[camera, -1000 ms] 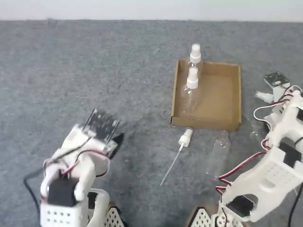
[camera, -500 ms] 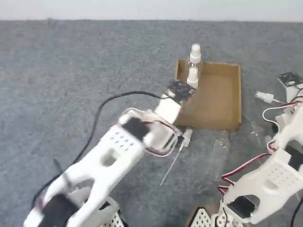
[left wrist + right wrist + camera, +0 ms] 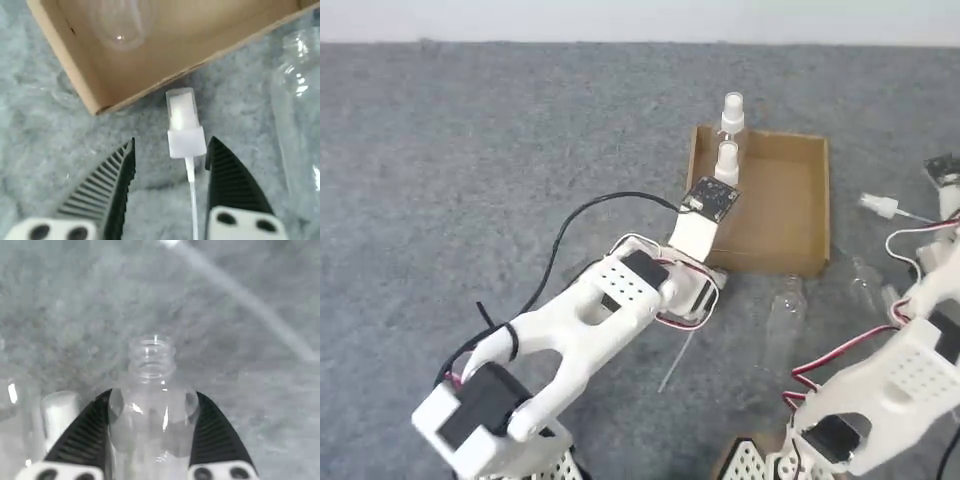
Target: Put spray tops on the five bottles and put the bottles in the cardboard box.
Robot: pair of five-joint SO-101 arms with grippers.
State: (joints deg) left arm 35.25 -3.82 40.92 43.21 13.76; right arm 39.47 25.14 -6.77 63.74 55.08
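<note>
A loose white spray top point(image 3: 185, 130) with a long tube lies on the grey carpet just in front of the cardboard box point(image 3: 90, 75). My left gripper point(image 3: 173, 145) hangs open over it, one finger on each side of the cap. From above, the left arm point(image 3: 620, 300) covers the cap and only the tube point(image 3: 675, 362) shows. Two capped bottles point(image 3: 727, 165) stand in the box point(image 3: 790, 200). My right gripper point(image 3: 152, 396) is shut on a clear uncapped bottle point(image 3: 150, 385), its neck pointing away.
An uncapped bottle point(image 3: 783, 315) lies in front of the box, and more clear bottles point(image 3: 865, 285) lie beside the right arm point(image 3: 910, 370). Another spray top point(image 3: 878, 207) lies right of the box. The carpet's left half is open.
The left arm has swung from its folded pose at the near left out to the box's front edge, over the spray top. The right arm shifted slightly right.
</note>
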